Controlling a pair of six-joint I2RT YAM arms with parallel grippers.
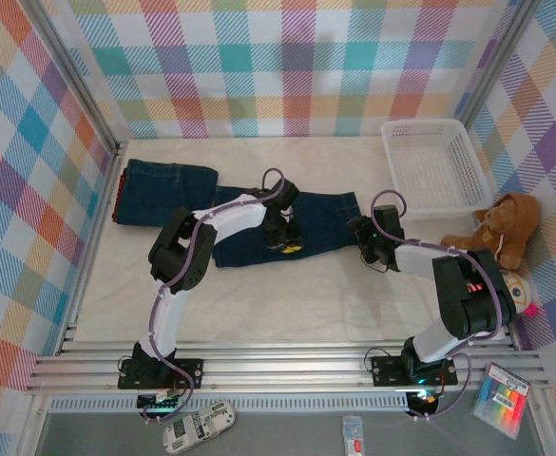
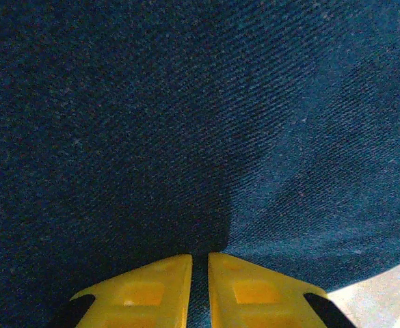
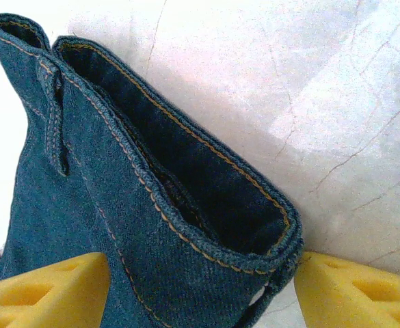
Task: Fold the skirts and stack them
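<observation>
Dark blue denim skirt (image 1: 330, 214) lies spread mid-table in the top view, with a second folded denim skirt (image 1: 163, 190) at the far left. Left wrist view: the left gripper (image 2: 200, 270) is pinched narrow on a fold of the spread skirt. Right wrist view: the right gripper (image 3: 200, 294) stands wide, straddling the orange-stitched waistband (image 3: 186, 178).

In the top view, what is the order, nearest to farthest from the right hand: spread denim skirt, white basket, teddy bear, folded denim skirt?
From the right hand:
1. The spread denim skirt, at its fingers, mid-table.
2. The white basket, behind it, to the right.
3. The teddy bear, at the far right edge.
4. The folded denim skirt, at the far left.
</observation>
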